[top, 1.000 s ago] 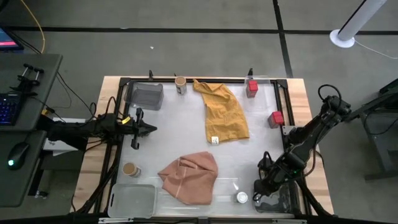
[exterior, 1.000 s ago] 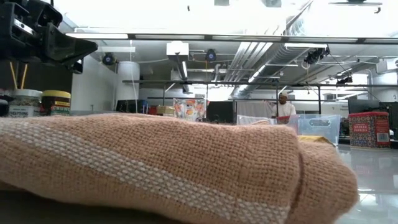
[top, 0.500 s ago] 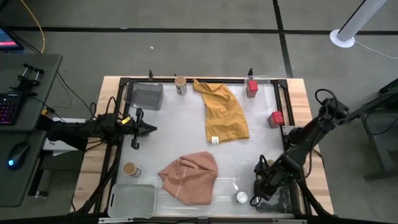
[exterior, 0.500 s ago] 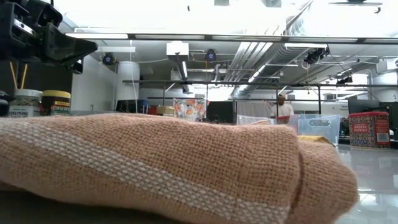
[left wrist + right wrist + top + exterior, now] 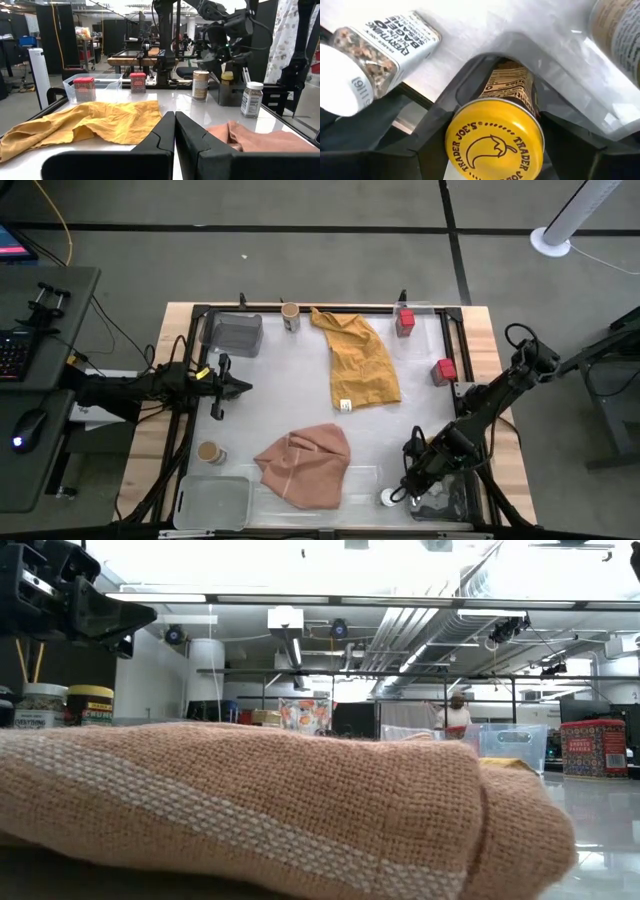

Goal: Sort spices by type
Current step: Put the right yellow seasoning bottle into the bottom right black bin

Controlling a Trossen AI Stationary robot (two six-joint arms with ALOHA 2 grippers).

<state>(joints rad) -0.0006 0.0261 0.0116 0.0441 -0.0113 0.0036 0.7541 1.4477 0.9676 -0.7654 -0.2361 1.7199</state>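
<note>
Spices seen from above: two red tins (image 5: 405,321) upright near the surface's far right, two tan-lidded jars (image 5: 290,316), one white-lidded jar (image 5: 388,498) upright just beside the right tool (image 5: 408,492).

Left wrist: left tool (image 5: 174,131) pinched shut, empty, pointing across the mustard cloth (image 5: 85,124).

Right wrist: yellow-lidded jar (image 5: 495,135) between spread fingers, lid toward camera, contact unclear; white-lidded jar standing upright beside.

Bare table (image 5: 280,385) mid-left; pink cloth (image 5: 303,463) and mustard cloth (image 5: 360,365) across the middle
</note>
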